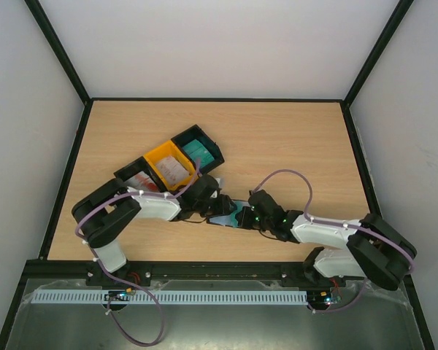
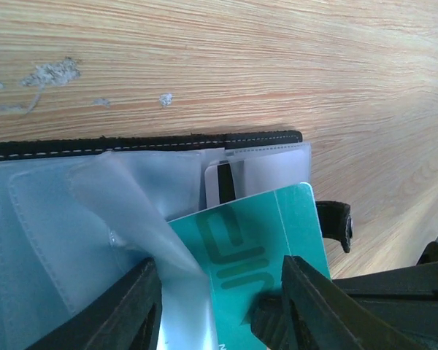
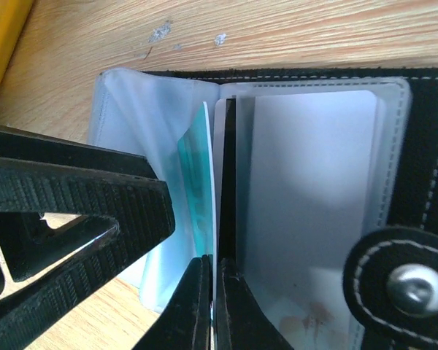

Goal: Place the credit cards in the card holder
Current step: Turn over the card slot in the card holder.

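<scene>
The black card holder (image 1: 225, 219) lies open on the table between both arms, its clear sleeves (image 2: 51, 240) spread out. A teal credit card (image 2: 266, 233) sits partly inside one sleeve, its top corner sticking out. My left gripper (image 2: 219, 261) straddles this card with its jaws apart, one fingertip (image 2: 306, 292) over the card's face. In the right wrist view the same card (image 3: 197, 182) shows edge-on. My right gripper (image 3: 213, 266) is shut on the teal card's edge. A grey-white card (image 2: 217, 182) rests in a further sleeve.
Three bins stand in a row behind the left arm: a black bin (image 1: 131, 173) with red-and-white cards, a yellow bin (image 1: 160, 154) with grey-white cards, and a black bin (image 1: 213, 149) with teal cards. The holder's snap strap (image 3: 405, 281) lies at the right.
</scene>
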Controlling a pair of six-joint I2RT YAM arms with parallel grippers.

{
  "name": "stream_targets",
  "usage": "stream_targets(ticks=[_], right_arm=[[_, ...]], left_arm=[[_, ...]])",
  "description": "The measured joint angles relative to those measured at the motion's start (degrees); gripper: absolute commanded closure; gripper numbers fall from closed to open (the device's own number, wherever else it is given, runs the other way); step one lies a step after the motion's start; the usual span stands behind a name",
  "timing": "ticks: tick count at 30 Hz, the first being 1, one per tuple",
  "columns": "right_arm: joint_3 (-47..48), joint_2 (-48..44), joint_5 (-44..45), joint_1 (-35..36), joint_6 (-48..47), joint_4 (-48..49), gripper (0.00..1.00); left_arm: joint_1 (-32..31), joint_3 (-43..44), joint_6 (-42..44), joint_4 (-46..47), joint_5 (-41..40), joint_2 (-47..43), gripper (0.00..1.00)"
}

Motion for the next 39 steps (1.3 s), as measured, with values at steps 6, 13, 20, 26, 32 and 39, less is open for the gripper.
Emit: stream_targets(ticks=[6, 13, 20, 26, 32, 39], right_arm=[[-2.21, -5.40, 2.71, 0.00, 1.68, -1.73, 0.98], [-3.19, -15.63, 11.96, 0.00, 4.90, -10.12, 0.98], [-3.19, -26.82, 21.77, -0.04, 8.22, -19.10, 0.98], [-3.19, -30.67, 26.10, -0.04, 9.77, -24.06, 0.98], [-3.10, -31.87, 28.15, -0.04, 10.38, -26.77, 0.98], [-2.97, -33.44, 30.23, -0.04, 11.32, -28.52, 0.98]], left_arm=[[-0.02, 0.00, 0.20, 2.08, 1.44, 1.20, 0.55], [-0.02, 0.24, 0.87, 5.31, 4.33, 2.97, 0.52], [-1.27, 3.56, 3.32, 5.55, 6.99, 5.62, 0.51], [-3.93, 6.58, 6.93, 4.59, 9.18, 7.28, 0.52], [-5.95, 8.13, 11.41, 4.48, 12.52, 7.04, 0.52], [-6.03, 7.30, 16.17, 4.61, 19.04, 0.90, 0.46]])
